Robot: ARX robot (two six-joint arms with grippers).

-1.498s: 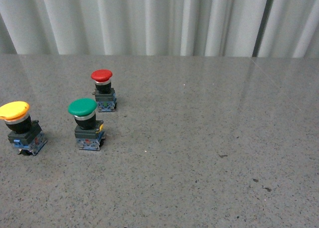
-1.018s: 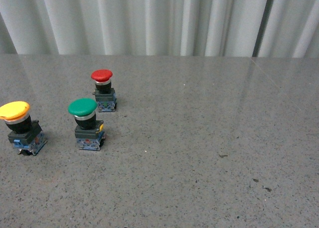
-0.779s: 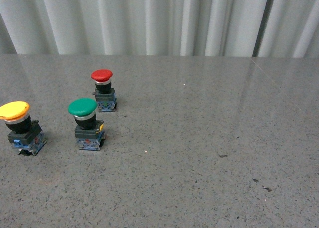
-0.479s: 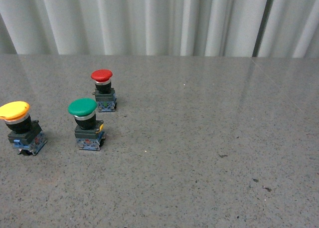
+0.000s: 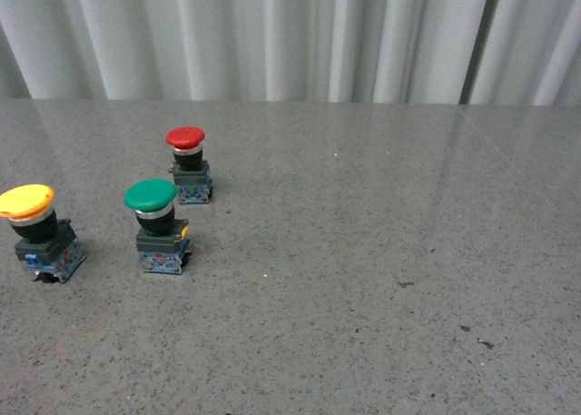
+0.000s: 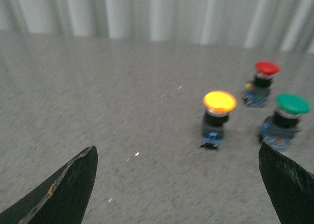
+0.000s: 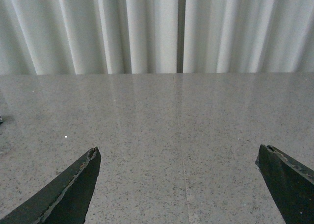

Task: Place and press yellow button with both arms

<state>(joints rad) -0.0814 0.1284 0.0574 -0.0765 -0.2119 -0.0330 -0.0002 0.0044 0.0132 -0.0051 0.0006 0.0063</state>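
The yellow button (image 5: 36,232) stands upright at the far left of the grey table, with a wide yellow cap on a black body and blue-grey block. It also shows in the left wrist view (image 6: 218,117), blurred. My left gripper (image 6: 179,158) is open and empty, and the button stands some way beyond its fingertips (image 6: 73,185). My right gripper (image 7: 179,158) is open and empty over bare table; no button shows between its fingertips (image 7: 78,182). Neither arm shows in the front view.
A green-capped button (image 5: 159,226) stands just right of the yellow one, and a smaller red-capped button (image 5: 188,164) behind it. Both show in the left wrist view, green (image 6: 288,119) and red (image 6: 263,83). White curtains (image 5: 290,34) close the table's far edge.
None in the front view; the three buttons stand where they were.
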